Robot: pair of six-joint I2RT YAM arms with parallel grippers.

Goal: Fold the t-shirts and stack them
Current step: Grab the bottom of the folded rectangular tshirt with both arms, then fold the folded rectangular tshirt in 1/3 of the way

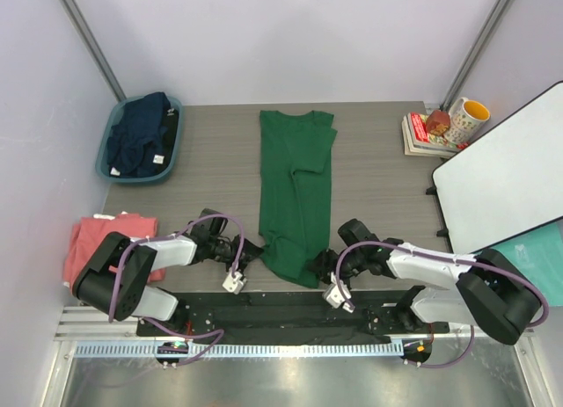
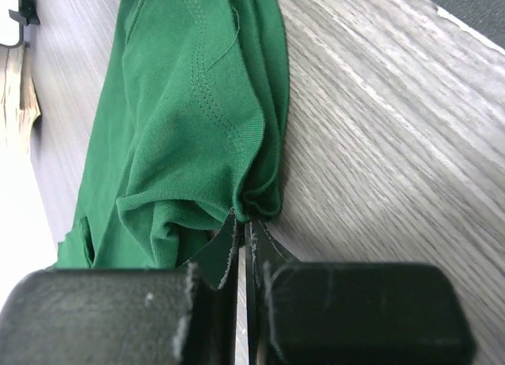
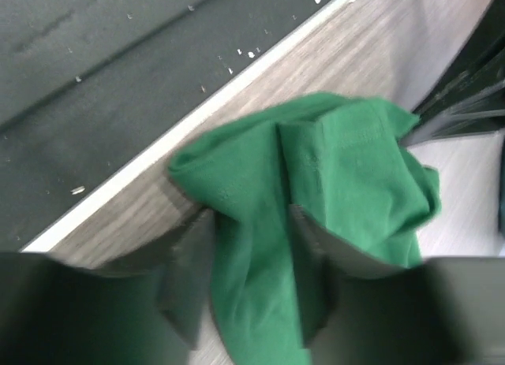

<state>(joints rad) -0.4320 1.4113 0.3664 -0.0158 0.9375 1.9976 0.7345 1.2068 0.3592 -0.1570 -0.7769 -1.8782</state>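
Note:
A dark green t-shirt (image 1: 295,187) lies folded into a long strip down the middle of the table, neck at the far end. My left gripper (image 1: 252,252) is at its near left corner; the left wrist view shows the gripper (image 2: 243,221) shut on a small pinch of the green hem (image 2: 256,201). My right gripper (image 1: 332,263) is at the near right corner, its jaws (image 3: 250,212) closing around a bunched fold of green cloth (image 3: 347,168). A salmon-pink t-shirt (image 1: 106,242) lies folded at the left edge. A navy t-shirt (image 1: 141,133) sits in the tub.
The teal tub (image 1: 172,148) stands at the far left. Books and a mug (image 1: 466,119) are at the far right, with a white board (image 1: 506,183) beside them. A black mat (image 1: 281,312) runs along the table's near edge.

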